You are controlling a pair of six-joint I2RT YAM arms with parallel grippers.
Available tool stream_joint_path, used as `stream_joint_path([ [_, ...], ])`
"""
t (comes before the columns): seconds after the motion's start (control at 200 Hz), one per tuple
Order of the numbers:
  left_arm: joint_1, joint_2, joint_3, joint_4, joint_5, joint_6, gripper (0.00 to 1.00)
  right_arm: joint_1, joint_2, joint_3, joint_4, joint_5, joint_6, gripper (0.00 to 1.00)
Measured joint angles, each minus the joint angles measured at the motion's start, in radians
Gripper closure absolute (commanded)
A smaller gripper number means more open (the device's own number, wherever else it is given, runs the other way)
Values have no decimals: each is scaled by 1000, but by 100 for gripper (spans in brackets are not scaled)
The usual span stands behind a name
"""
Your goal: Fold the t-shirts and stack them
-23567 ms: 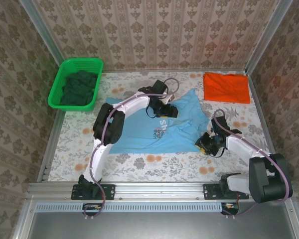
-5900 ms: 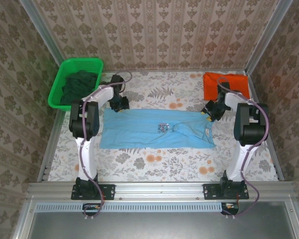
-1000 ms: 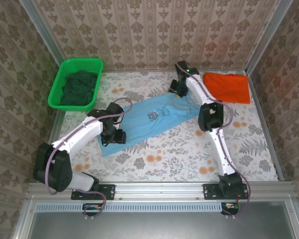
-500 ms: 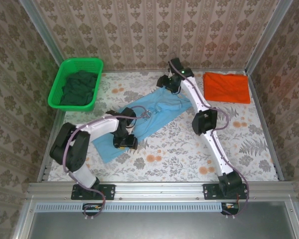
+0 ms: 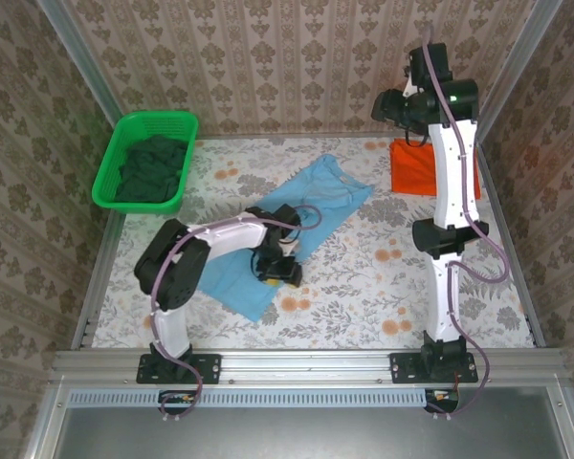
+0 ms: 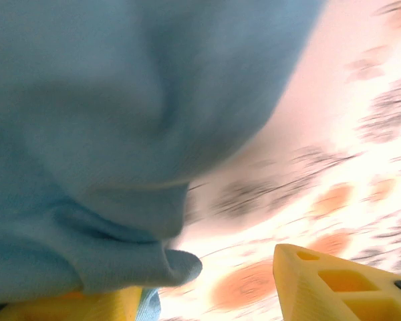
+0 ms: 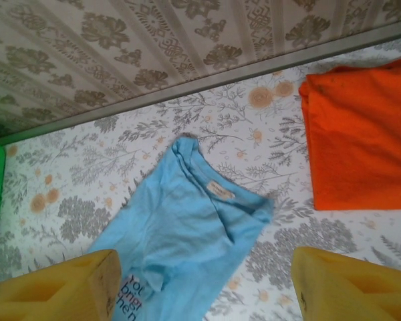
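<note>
Right fingers (image 7: 334,281) are spread wide and empty, raised high over the far right of the bench (image 5: 364,296). Left fingers (image 6: 341,287) stand apart, down on the light blue shirt (image 5: 320,196), which lies diagonally mid-bench. Cloth bunches over one finger, but my wrist view is blurry, so I can't tell if it's caught. Orange shirt (image 5: 411,172) lies folded in the far right corner. Green basket (image 5: 103,177) sits far left with dark cloth (image 5: 153,167) inside.
</note>
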Motion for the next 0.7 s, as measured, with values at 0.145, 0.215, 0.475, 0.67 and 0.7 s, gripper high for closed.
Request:
stream_joint_path([
  [0.145, -101, 130, 188, 25, 58, -29, 42, -13, -89, -72, -38, 4, -18, 27],
  [0.215, -137, 195, 285, 29, 76, -49, 42, -38, -129, -130, -49, 4, -30, 27],
  [0.475, -219, 449, 706, -23, 119, -121, 33, -116, -183, -262, -61, -48, -53, 28],
  [0.67, -245, 524, 836, -25, 173, -142, 21, -123, -277, -428, -57, -46, -51, 28],
  [0.7, -244, 518, 829, -18, 179, -143, 19, -126, -309, -486, -56, -48, -50, 28],
])
